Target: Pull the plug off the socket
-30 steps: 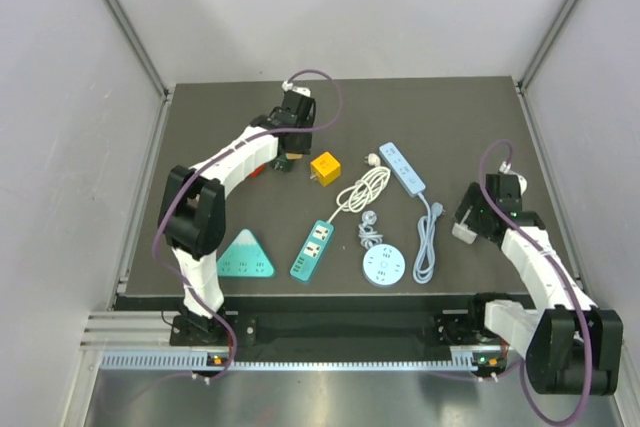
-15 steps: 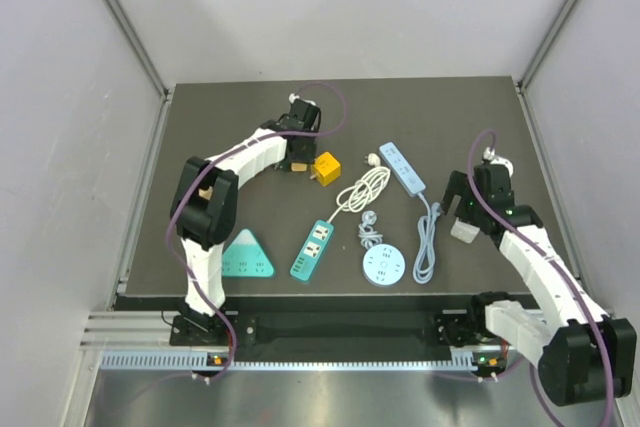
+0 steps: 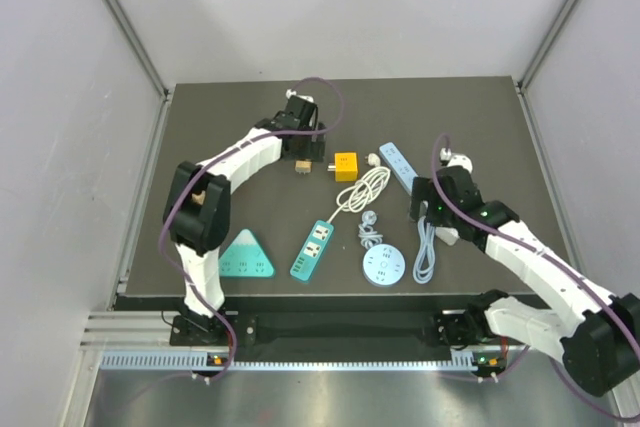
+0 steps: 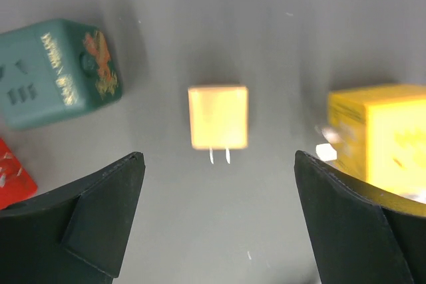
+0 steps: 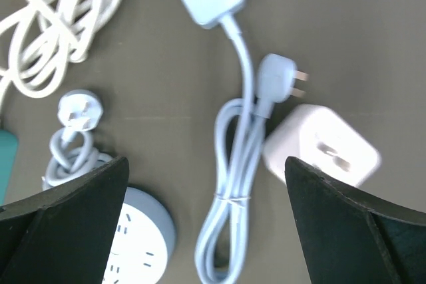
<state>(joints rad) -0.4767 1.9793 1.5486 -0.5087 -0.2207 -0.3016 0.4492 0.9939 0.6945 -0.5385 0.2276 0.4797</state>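
Left wrist view, and the left gripper (image 4: 218,181) is spread wide, both dark fingers (image 4: 100,221) low in the frame and nothing between them. Just above that gap lies the small tan plug (image 4: 217,116), two thin prongs pointing toward the bottom edge. It sits clear of the yellow cube socket (image 4: 379,139) at the right edge, with bare grey worktop (image 4: 200,18) between the two. The picture is blurred, so I'd say the plug is lying flat, but I can't be sure. At upper left is a dark green cube socket (image 4: 60,74), and a red corner (image 4: 12,174) pokes in below it.

Over to the right wrist: the right gripper (image 5: 206,164) is also wide open and holding nothing, above a looped pale blue cable (image 5: 229,184). Its blue plug (image 5: 276,76) lies right of centre, touching or just beside a white adapter block (image 5: 323,147). A round socket (image 5: 143,237) shows at the bottom and a white coiled cord (image 5: 60,31) at upper left.

From the top view, the plug and yellow cube lie upper centre, with a teal power strip (image 3: 315,248) and a triangular socket (image 3: 246,255) in the lower middle.
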